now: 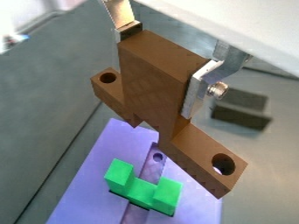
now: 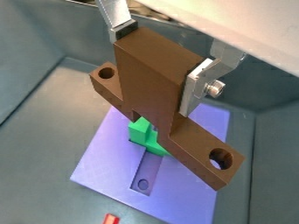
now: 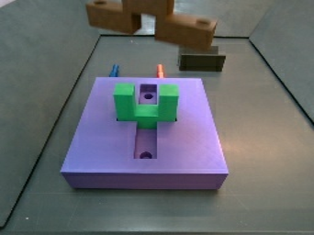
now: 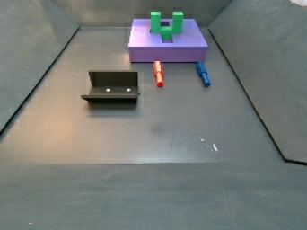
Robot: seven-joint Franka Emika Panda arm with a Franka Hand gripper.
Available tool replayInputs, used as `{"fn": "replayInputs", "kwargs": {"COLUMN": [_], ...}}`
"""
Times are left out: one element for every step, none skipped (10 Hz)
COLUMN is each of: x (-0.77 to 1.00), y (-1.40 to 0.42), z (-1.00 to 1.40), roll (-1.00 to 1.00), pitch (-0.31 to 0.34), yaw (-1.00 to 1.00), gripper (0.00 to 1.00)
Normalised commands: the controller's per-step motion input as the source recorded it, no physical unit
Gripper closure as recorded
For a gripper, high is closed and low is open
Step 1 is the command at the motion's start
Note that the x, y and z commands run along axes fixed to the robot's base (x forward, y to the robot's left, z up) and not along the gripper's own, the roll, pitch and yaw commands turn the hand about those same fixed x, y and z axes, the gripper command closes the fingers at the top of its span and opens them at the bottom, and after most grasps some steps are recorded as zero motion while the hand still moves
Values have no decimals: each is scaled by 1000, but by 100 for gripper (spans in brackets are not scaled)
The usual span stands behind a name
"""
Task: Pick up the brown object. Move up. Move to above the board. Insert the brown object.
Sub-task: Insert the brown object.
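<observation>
The gripper [image 1: 163,59] is clamped on the stem of the one brown object [image 1: 163,92], its two silver fingers [image 1: 212,77] pressing opposite faces, crossbar hanging lowest with a round hole at each end. Directly beneath it lies the single lavender board [image 2: 111,171], its slot partly hidden behind the crossbar. One green U-shaped block [image 3: 145,103] stands on the board below the gripper, astride the slot. Farther out on the floor, one dark fixture [image 4: 111,88] sits apart from the board, with one red peg [image 4: 159,75] and one blue peg [image 4: 202,74] just beside the board's edge. In a side view the gripper itself is cut off; only the held piece shows.
</observation>
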Motion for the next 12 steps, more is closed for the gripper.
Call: {"fn": "replayInputs", "kwargs": {"x": [0, 0, 0, 0, 0, 0, 0, 0, 0, 0, 0, 0], "y": [0, 0, 0, 0, -14, -23, -26, -31, -31, -37, -29, 0], "z": [-546, -503, -434, -309, -266, -234, -200, -174, -171, -166, -89, 0], "roll": [70, 0, -1, -61, -87, -106, -127, -143, -143, -140, -161, -167], "pitch": [-10, 0, -56, -141, -170, -189, -203, -211, -211, -207, -189, -111], "yaw": [-1000, -1000, -1000, -1000, -1000, -1000, -1000, -997, -997, -997, -989, -994], "gripper": [100, 100, 100, 100, 100, 100, 100, 100, 100, 100, 100, 100]}}
